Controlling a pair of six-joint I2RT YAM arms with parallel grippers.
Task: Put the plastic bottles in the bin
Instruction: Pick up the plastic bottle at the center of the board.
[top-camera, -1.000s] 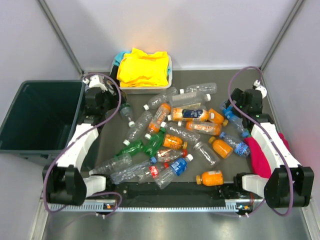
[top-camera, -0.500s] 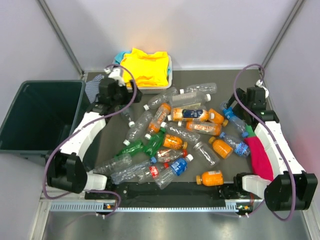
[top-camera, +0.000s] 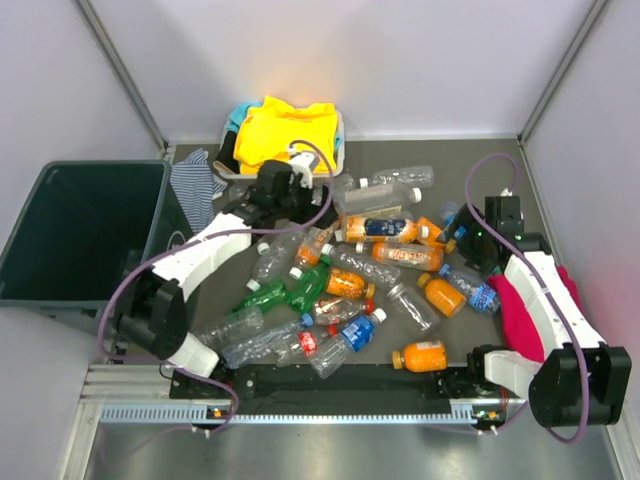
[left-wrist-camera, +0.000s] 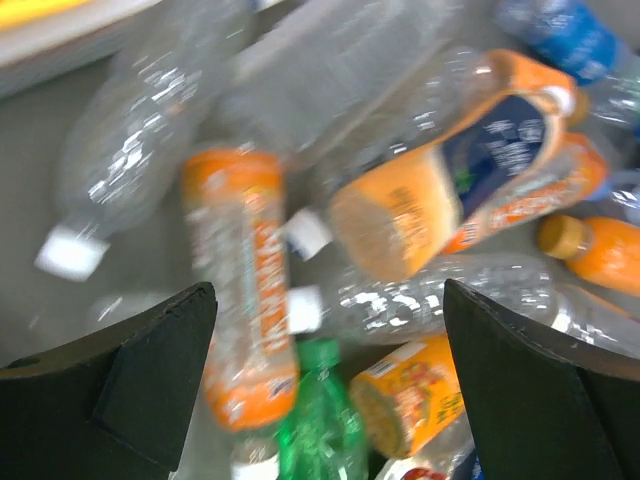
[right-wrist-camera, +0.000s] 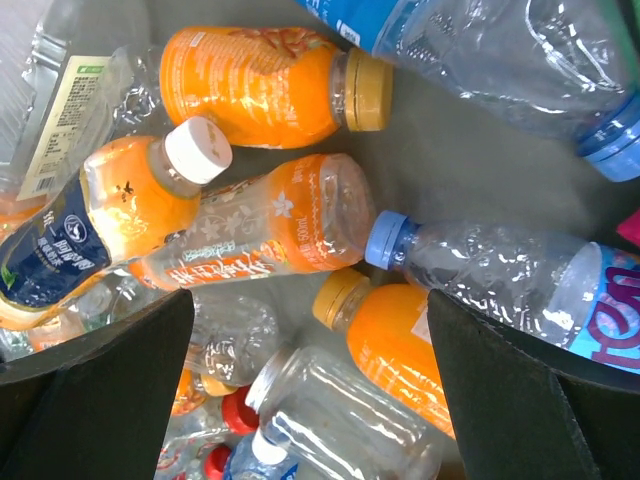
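Overhead, we see small plastic bottles (top-camera: 352, 262), clear, orange, green and blue-labelled, heaped across the middle and right of the dark grey table (top-camera: 470, 158). The deep dark green rectangular bin (top-camera: 70, 230) stands at the far left of the frame, well apart from the heap; we see no bottle in it.

The left fingers (left-wrist-camera: 120, 385) are spread wide and empty over the heap's upper left. Between them, in a blurred wrist view, an orange-labelled clear bottle (left-wrist-camera: 240, 300) lies with its long axis running top to bottom of the frame; its cap end we cannot tell. The right fingers (right-wrist-camera: 100, 400) are equally wide and empty over the heap's right side, where an orange bottle with a tan cap (right-wrist-camera: 395, 345) points its cap to the upper left and a blue-capped clear bottle (right-wrist-camera: 490, 270) points left.

We judge the bottles light, thin-walled and slick, quick to roll or crumple; those holding juice will weigh more. The best hold looks to be across the mid-body, square to the long axis.
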